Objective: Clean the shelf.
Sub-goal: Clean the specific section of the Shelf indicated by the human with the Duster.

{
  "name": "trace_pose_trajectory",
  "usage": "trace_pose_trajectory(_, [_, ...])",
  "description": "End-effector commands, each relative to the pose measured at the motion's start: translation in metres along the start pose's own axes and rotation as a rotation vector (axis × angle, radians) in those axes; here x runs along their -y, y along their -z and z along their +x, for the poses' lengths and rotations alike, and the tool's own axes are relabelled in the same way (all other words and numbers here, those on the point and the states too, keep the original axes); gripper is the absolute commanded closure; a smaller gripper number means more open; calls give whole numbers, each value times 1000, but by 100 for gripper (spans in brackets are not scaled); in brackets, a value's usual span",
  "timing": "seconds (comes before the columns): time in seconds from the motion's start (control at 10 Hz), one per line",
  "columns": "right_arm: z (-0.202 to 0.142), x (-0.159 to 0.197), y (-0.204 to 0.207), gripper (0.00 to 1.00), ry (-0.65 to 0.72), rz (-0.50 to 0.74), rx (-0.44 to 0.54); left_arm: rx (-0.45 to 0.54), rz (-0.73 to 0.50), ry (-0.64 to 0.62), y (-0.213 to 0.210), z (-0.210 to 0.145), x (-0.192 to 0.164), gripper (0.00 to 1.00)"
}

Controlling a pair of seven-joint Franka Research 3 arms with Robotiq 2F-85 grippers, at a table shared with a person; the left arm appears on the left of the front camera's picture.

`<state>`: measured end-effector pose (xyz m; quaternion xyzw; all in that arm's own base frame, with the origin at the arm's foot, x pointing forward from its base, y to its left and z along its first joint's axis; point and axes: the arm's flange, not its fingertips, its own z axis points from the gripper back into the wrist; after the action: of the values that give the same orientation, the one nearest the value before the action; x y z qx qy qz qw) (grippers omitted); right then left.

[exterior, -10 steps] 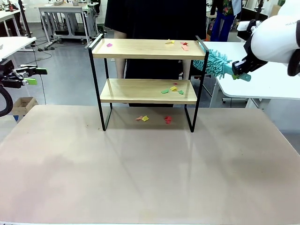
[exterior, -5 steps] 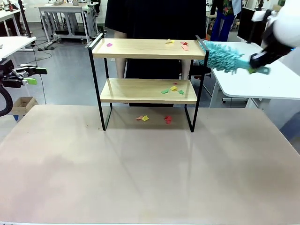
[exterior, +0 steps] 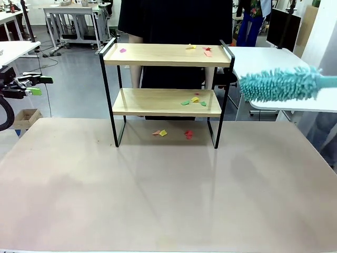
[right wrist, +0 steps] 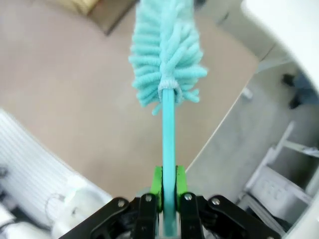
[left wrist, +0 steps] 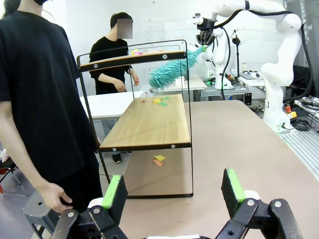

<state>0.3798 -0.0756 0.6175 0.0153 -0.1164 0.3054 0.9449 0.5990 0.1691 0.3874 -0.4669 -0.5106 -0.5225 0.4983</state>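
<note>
Left gripper [left wrist: 172,185] spread wide, right gripper [right wrist: 168,177] clamped

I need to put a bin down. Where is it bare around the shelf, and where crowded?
The table is bare all across in front of the shelf. The lower board's left half is free. Paper scraps crowd both boards' right ends and the table beneath; the duster hovers to the right.

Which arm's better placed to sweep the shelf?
Right. The right pincer is shut on the duster, which hangs just right of the shelf; the left pincer is open, empty, off to the left.
</note>
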Motion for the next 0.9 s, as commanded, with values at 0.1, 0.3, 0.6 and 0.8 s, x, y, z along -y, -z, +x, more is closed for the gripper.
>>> trace_pose_trajectory(0.1, [-28,-17,-14,87,-259,132,-176,-2,-3,9,0,2,1,0])
trace_pose_trajectory(0.3, [-45,-45,-6,87,-397,235,-251,-2,-3,9,0,2,1,0])
trace_pose_trajectory(0.6, [-49,-94,18,87,-587,363,-296,-2,-3,9,0,2,1,0])
trace_pose_trajectory(0.8, [-43,-113,29,87,-665,375,-303,-2,-3,9,0,2,1,0])
